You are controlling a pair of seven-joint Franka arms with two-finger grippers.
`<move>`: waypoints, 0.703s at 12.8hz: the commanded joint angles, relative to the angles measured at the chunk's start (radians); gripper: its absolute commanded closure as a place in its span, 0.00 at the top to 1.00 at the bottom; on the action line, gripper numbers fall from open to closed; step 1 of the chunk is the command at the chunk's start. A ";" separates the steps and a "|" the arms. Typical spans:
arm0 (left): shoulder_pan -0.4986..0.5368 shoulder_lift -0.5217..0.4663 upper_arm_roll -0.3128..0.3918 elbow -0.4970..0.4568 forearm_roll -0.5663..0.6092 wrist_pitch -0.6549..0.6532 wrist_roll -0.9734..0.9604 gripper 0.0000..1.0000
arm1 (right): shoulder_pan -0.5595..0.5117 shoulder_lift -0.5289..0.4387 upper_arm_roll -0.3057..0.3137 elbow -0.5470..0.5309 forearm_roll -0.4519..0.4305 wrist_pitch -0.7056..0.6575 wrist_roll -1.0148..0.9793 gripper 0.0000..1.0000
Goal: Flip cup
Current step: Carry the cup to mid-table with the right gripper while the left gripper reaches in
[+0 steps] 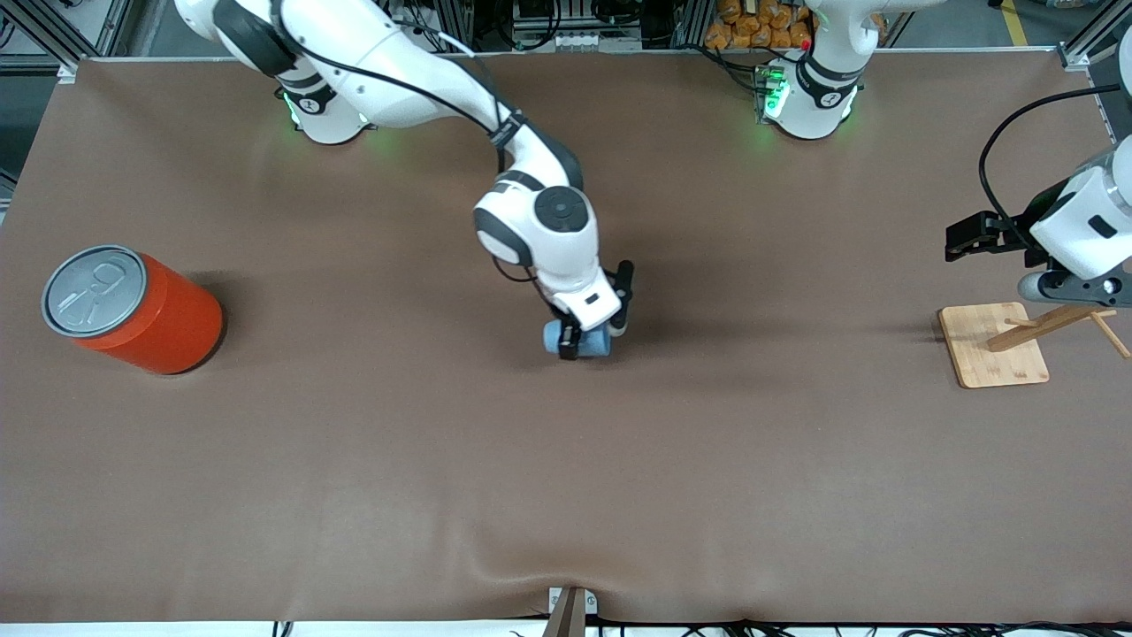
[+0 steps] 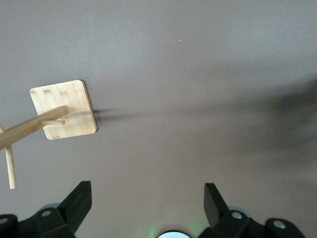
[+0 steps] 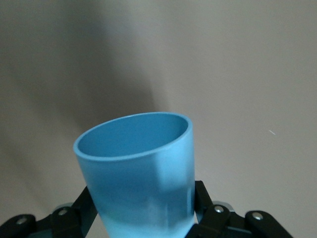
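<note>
Light-blue plastic, gripped: the cup (image 1: 579, 339) sitting crosswise between the closing-in fingers of the right gripper (image 1: 594, 340) over the middle of the bench (image 1: 566, 460), tilting well off upright, most likely mid-turn for the flip. Pinching the tapered wall low down near the base, as the right wrist view is showing, with the open mouth of the cup (image 3: 141, 173) pointing away from the wrist and the darker blue inside lying bare; holding low like this probably leaving the rim free for setting down. Hanging clear above the brown cloth, not touching it, though a shadow is falling right beside the cup. Standing toward the right arm's end, a little farther from the front camera than the cup and well apart from it, an orange can (image 1: 133, 308) with a grey pull-tab lid, taking no part in the job. Resting toward the left arm's end, a wooden stand (image 1: 995, 345) with a flat bamboo base and a slanting peg. Waiting over that stand, the left gripper (image 2: 148, 210), fingers spread wide with nothing between them, keeping clear of the working arm. Turning the wrist further and lowering the cup onto its other end looking like the remaining part of the task.
</note>
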 commanded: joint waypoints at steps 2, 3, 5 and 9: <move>0.010 0.031 -0.004 0.012 -0.108 0.002 -0.020 1.00 | 0.068 0.090 -0.043 0.093 -0.034 0.006 0.067 0.00; 0.015 0.045 -0.004 0.012 -0.157 0.005 -0.020 1.00 | 0.073 0.094 -0.043 0.095 -0.034 0.006 0.068 0.00; 0.055 0.090 -0.002 0.010 -0.304 0.012 -0.009 1.00 | 0.087 0.103 -0.044 0.095 -0.036 0.006 0.110 0.00; 0.105 0.179 -0.002 -0.040 -0.556 0.012 0.035 1.00 | 0.100 0.116 -0.056 0.093 -0.054 0.006 0.119 0.95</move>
